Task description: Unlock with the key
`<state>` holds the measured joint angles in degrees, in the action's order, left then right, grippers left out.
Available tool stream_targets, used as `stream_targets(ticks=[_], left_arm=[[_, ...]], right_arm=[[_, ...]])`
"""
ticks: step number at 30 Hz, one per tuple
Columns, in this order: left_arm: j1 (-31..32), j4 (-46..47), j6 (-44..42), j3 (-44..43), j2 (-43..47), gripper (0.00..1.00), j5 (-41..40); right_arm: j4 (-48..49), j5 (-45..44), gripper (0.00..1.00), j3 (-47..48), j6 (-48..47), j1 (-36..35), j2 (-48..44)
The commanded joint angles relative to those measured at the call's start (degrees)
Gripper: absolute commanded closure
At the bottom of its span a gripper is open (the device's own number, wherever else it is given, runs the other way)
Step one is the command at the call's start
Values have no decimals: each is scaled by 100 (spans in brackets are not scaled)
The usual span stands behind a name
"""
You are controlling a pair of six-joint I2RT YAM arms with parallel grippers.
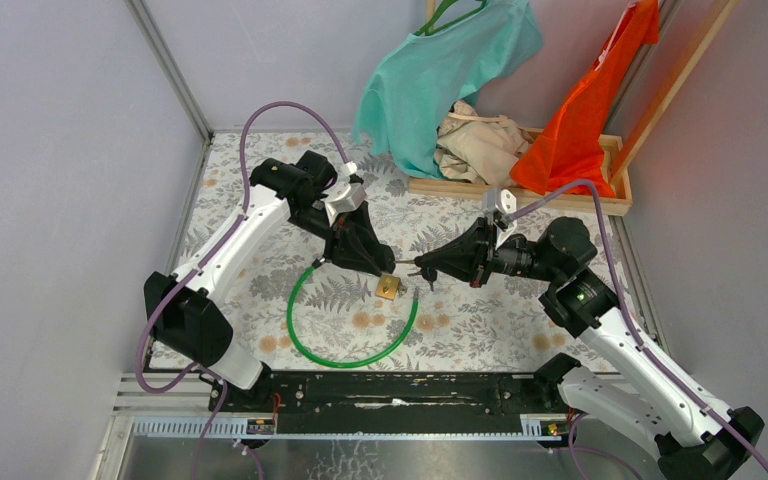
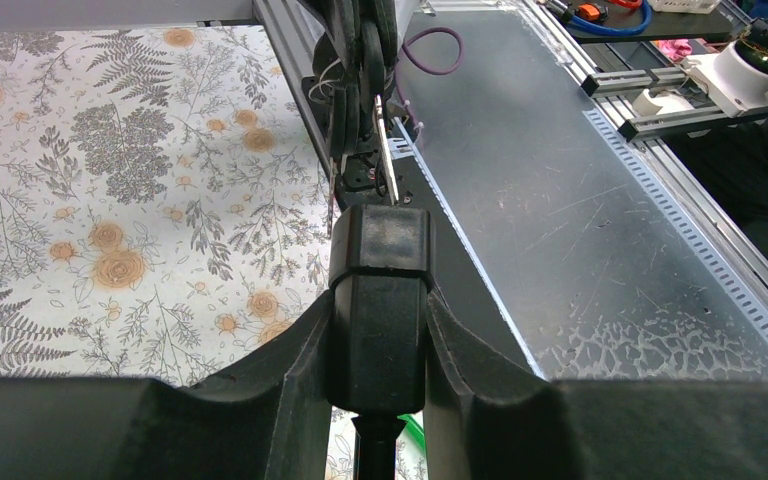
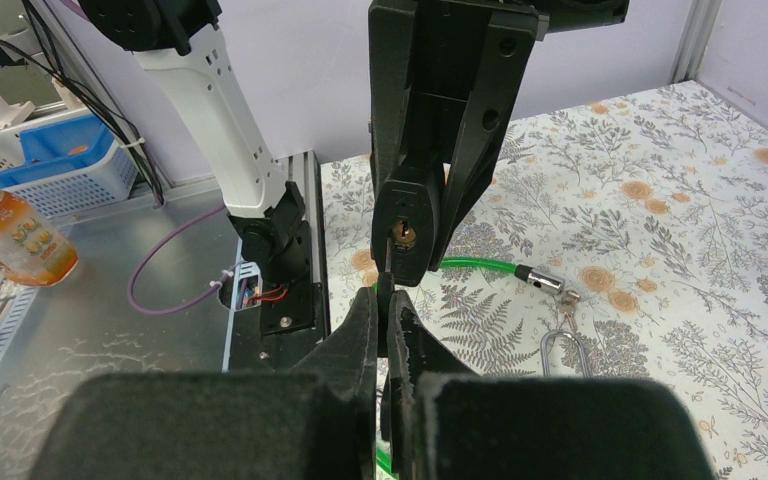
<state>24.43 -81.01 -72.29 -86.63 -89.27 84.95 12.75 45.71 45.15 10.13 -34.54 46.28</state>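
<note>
Cable lock (image 1: pixel 352 356) lies with its green loop on the flowered cloth (image 1: pixel 500 320). Its black lock body (image 2: pixel 380 300) is lifted off the cloth and clamped between the fingers of your left gripper (image 1: pixel 375 258). Your right gripper (image 1: pixel 430 266) faces it from the other side and is pinched tight on the key (image 2: pixel 387 160). The blade points straight at the brass keyhole (image 3: pixel 400 235), and its tip is at the face of the body. You cannot tell from these views whether it has entered. I judge that grasping and lining up are done, while pushing the key fully in and turning it are left. The metal pin end (image 3: pixel 540 279) of the cable lies on the cloth, apart from the body.
</note>
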Motion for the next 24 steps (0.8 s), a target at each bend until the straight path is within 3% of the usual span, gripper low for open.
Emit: stream_targets(ticks=[1, 24], left_arm=[[-5, 143, 64, -30, 119, 100, 761], [-7, 510, 588, 25, 215, 100, 912]], right_arm=[[422, 134, 100, 227, 19, 18, 10], [774, 69, 100, 143, 200, 9, 296]])
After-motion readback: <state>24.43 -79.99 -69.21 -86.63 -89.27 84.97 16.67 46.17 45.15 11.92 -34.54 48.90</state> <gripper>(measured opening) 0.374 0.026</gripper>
